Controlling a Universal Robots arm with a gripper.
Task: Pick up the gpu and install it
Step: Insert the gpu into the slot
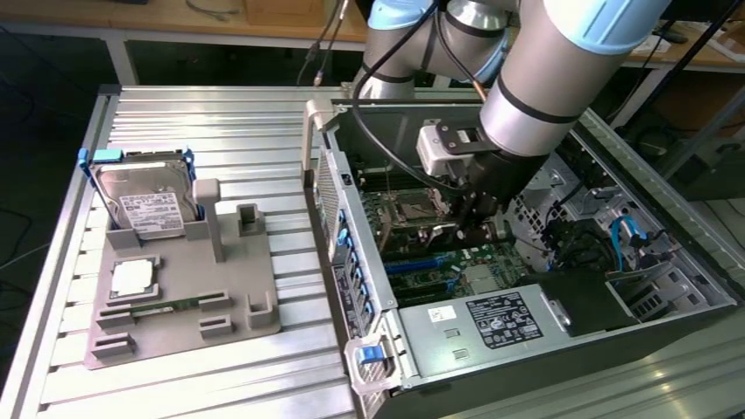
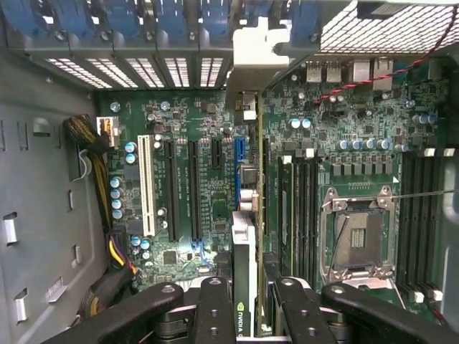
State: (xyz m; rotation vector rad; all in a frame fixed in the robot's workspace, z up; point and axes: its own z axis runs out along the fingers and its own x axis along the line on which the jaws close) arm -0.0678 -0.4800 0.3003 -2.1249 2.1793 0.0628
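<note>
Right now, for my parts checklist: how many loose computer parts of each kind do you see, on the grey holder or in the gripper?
hard drive: 1
square processor chip: 1
green memory stick: 1
gpu, clamped in the gripper: 1
Total: 4

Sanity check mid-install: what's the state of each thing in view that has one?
graphics card: gripped edge-on over the motherboard slots; can't tell if seated
gripper: shut on the graphics card
computer case: side open
processor socket: empty
hard drive: upright in the gray holder
memory stick: standing on its long edge in the holder
</note>
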